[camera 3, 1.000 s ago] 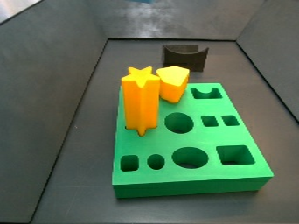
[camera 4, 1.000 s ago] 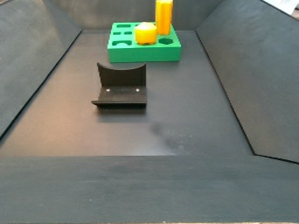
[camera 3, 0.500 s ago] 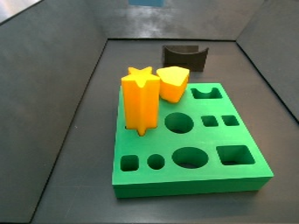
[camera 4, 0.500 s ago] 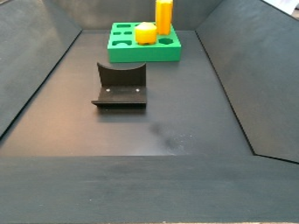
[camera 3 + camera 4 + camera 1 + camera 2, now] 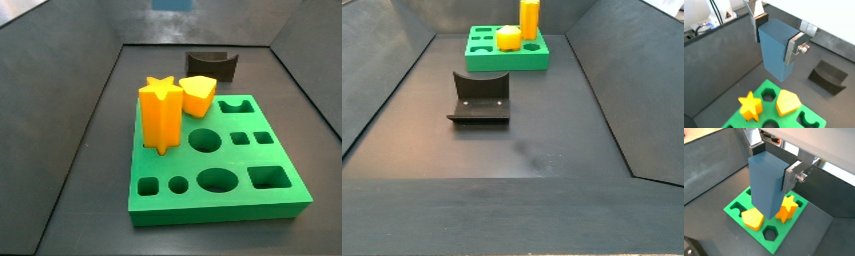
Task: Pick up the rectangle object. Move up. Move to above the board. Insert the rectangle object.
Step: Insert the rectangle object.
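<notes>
Blue-grey and rigid, the rectangle object (image 5: pixel 769 185) is clamped near its upper end between the silver fingers (image 5: pixel 793 47) of the gripper (image 5: pixel 775 36), held high over the board (image 5: pixel 779 236). Smooth, flat faces are noted; slippage is judged possible. Light weight is presumed. The fixture (image 5: pixel 827 77) is noted nearby.

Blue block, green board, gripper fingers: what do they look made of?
The blue block, held in the gripper above the green board: probably plastic, matte, uniform colour, crisp edges. Board: likely the same, solid bright green, no sheen, clean cut-outs. Fingers: look like metal, flat silver plates with a screw head, dark pads, maybe rubber.
</notes>
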Tool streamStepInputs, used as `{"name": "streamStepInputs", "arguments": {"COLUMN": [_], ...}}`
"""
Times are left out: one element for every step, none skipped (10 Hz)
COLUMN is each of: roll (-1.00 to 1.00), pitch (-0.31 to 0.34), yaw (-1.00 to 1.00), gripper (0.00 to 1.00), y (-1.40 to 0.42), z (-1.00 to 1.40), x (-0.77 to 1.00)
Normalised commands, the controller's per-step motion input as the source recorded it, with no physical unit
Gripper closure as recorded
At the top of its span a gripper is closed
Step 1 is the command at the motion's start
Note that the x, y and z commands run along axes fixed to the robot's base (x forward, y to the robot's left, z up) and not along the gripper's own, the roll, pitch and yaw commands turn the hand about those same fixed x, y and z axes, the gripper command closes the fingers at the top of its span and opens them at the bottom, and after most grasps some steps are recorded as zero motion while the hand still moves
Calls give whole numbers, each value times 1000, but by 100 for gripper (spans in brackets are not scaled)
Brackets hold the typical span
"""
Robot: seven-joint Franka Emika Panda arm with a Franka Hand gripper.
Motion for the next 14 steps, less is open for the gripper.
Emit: {"name": "streamStepInputs", "arguments": {"roll": [-357,-360,-334,-299,-217,-80,0,0,0,0,0,0,106,211], "pitch": [0,0,0,0,0,-20,0,0,0,0,0,0,0,21], "yaw": [0,0,0,3,80,97,137,177,206,203,183,180,157,137], "gripper": [100,100,100,100,100,100,100,100,100,100,100,100,100,100], "y": [0,0,0,-37,-109,-160,-257,-277,-360,-374,-397,-420,-457,-554], "z": [-51,-51,-63,-117,-243,-226,-194,-171,-117,-120,-100,-117,-197,-149], "x": [454,491,474,457,443,237,183,191,186,197,214,229,220,266]}}
